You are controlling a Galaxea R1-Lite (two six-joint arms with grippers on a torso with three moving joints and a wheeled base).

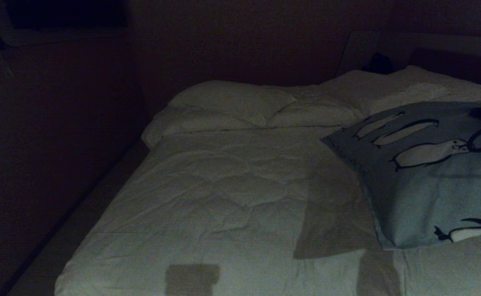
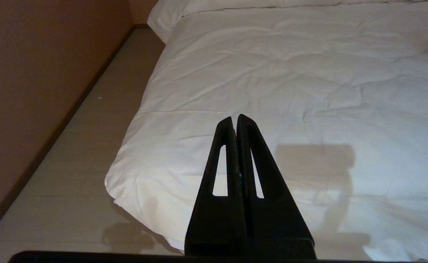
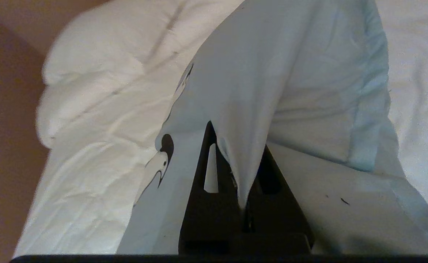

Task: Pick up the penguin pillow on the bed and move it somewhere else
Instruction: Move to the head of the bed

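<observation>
The left gripper [image 2: 235,120], fingers pressed together and empty, hangs over the bed [image 1: 224,197] near its foot corner. Rightward, the right gripper [image 3: 232,146] pinches a fold of the penguin pillow [image 1: 421,181], lifted above the bed's right side.

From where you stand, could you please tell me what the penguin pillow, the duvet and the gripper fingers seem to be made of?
The penguin pillow: thin, matte printed woven cloth, probably cotton; it bunches into a fold pinched by the shut right gripper.
The duvet: white quilted fabric with soft filling, judging by its puffy, stitched wrinkles.
The left gripper fingers: matte black, rigid, likely plastic, with cut-out slots.
</observation>
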